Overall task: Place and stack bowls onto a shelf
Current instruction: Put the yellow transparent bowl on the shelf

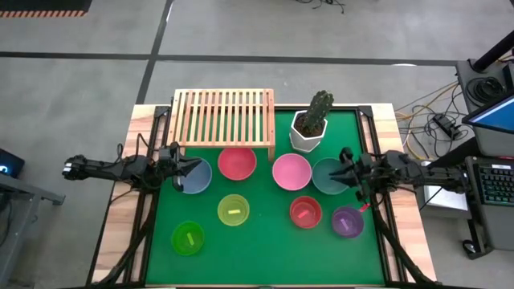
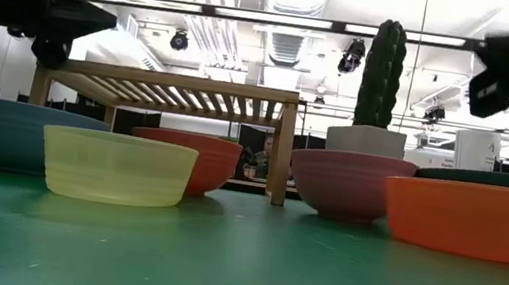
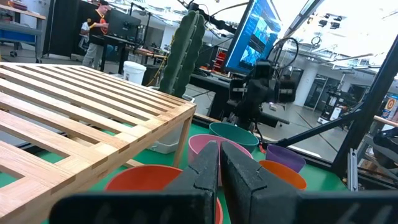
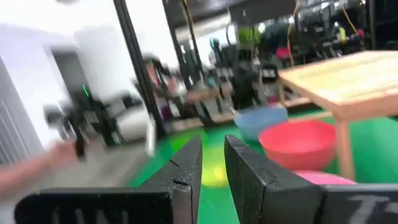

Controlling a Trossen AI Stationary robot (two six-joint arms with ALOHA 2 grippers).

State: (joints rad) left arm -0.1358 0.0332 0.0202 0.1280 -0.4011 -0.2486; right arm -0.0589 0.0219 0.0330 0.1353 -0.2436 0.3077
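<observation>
The light-wood slatted shelf (image 1: 225,116) stands at the far side of the green mat. Eight bowls sit upright on the mat. In the far row are blue-grey (image 1: 195,177), coral-red (image 1: 237,163), pink (image 1: 291,171) and teal (image 1: 328,175). In the near row are lime green (image 1: 188,238), yellow (image 1: 233,209), red-orange (image 1: 305,212) and purple (image 1: 347,221). My left gripper (image 1: 195,166) hovers level over the blue-grey bowl, fingers shut (image 3: 219,158) and empty. My right gripper (image 1: 343,171) hovers over the teal bowl, fingers slightly apart (image 4: 211,155) and empty.
A white faceted pot with a cactus (image 1: 311,127) stands right of the shelf, behind the pink bowl. The shelf's right leg (image 2: 282,152) stands between the coral-red and pink bowls. People and equipment show in the room beyond the table.
</observation>
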